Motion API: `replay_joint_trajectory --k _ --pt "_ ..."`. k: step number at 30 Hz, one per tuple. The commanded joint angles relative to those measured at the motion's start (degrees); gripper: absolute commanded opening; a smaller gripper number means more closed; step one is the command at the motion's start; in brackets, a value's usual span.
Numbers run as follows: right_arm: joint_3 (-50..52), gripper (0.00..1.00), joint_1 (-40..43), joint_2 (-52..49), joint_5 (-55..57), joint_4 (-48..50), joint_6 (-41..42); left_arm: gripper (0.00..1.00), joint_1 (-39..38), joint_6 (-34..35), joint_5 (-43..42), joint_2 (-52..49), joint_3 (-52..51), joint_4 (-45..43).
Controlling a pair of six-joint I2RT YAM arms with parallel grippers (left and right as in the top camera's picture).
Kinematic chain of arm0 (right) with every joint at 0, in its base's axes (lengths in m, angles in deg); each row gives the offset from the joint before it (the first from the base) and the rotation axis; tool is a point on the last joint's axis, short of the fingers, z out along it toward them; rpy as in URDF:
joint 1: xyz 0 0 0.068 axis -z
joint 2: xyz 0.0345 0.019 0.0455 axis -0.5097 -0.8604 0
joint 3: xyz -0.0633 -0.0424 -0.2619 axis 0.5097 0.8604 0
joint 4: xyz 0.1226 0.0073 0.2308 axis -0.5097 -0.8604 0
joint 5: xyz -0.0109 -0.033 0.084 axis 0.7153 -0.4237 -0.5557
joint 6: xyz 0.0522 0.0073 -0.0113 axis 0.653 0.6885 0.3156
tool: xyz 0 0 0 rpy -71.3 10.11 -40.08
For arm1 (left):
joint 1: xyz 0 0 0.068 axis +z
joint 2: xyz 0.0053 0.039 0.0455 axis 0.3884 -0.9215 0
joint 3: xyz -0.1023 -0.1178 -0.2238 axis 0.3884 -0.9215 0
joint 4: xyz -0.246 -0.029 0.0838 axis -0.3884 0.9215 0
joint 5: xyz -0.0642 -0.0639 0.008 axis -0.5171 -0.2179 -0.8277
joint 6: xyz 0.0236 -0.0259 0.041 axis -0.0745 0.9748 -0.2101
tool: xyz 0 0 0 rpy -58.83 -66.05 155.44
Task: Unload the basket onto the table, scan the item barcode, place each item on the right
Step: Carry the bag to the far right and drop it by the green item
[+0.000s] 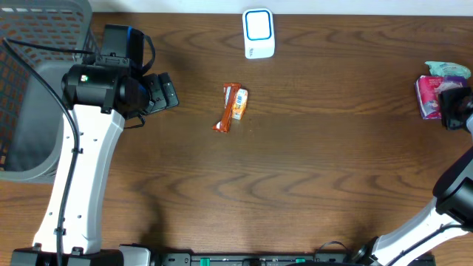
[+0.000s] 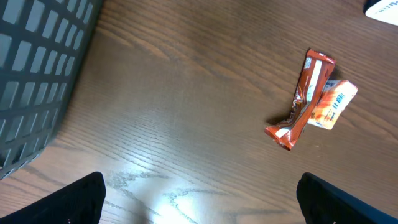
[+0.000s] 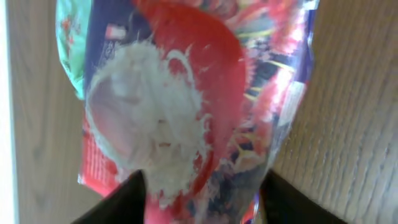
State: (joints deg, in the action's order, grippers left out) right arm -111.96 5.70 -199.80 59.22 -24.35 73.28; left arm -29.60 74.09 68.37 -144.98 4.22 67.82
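Observation:
A red and purple snack packet [image 3: 186,93] with a white fluffy picture on it lies at the table's far right edge [image 1: 430,94]. My right gripper [image 3: 204,185] hangs over its near end, jaws apart, one finger on each side of it; I cannot tell whether the fingers touch it. In the overhead view the right gripper [image 1: 449,111] is over the right part of the packet. An orange snack bar [image 1: 231,106] with a barcode label [image 2: 336,102] lies mid-table. My left gripper [image 2: 199,185] is wide open and empty, well left of the bar [image 2: 305,99].
A white scanner [image 1: 259,33] stands at the back centre, its edge showing at the left wrist view's top right [image 2: 382,7]. A grey mesh basket [image 1: 29,44] sits at the far left, beside the left arm [image 2: 37,62]. A teal packet [image 1: 447,69] lies behind the red one.

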Motion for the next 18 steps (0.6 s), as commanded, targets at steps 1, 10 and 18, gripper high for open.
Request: replay_joint_trajectory --k 1,10,18 --pt "-1.31 0.72 0.55 7.34 -1.31 -1.11 0.09 0.98 0.2 -0.31 0.55 0.52 -0.02 0.17" --pt "-2.49 0.99 -0.66 22.25 -6.19 -3.89 -5.35 0.98 0.2 -0.31 0.55 0.52 -0.02 0.17" --pt "-2.43 0.99 -9.68 24.39 -21.29 -6.4 -9.22 0.98 0.2 -0.31 0.55 0.52 -0.02 0.15"
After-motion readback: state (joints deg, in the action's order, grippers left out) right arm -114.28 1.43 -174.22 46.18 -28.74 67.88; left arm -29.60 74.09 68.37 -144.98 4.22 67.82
